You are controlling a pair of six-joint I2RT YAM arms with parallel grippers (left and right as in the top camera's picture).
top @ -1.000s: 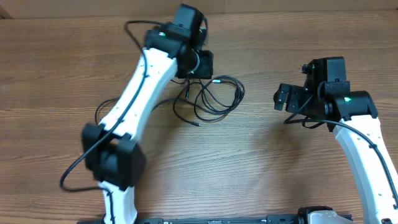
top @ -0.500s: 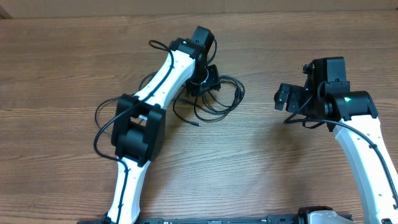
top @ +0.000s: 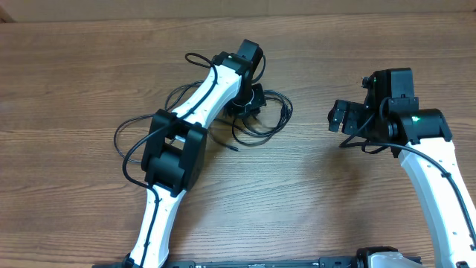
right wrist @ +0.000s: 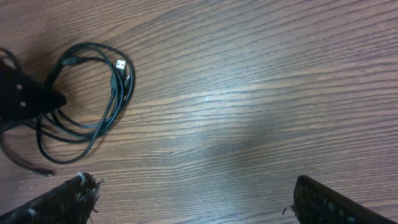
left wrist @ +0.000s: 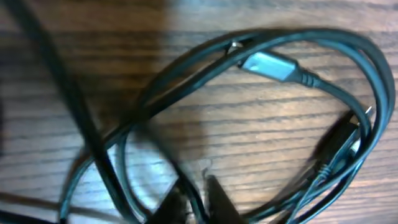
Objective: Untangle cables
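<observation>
The left gripper has moved nearer and slightly right, down onto the cables, its arm folding up.

The left arm reaches forward, bent at the elbow. The left claw points down, its tips too blurred to judge. The right arm is raised. The right claw faces left, fingers spread wide.

White arm links, black joints

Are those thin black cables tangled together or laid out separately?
Tangled: the thin black cables lie in one bunch, their loops crossing over one another.
</observation>
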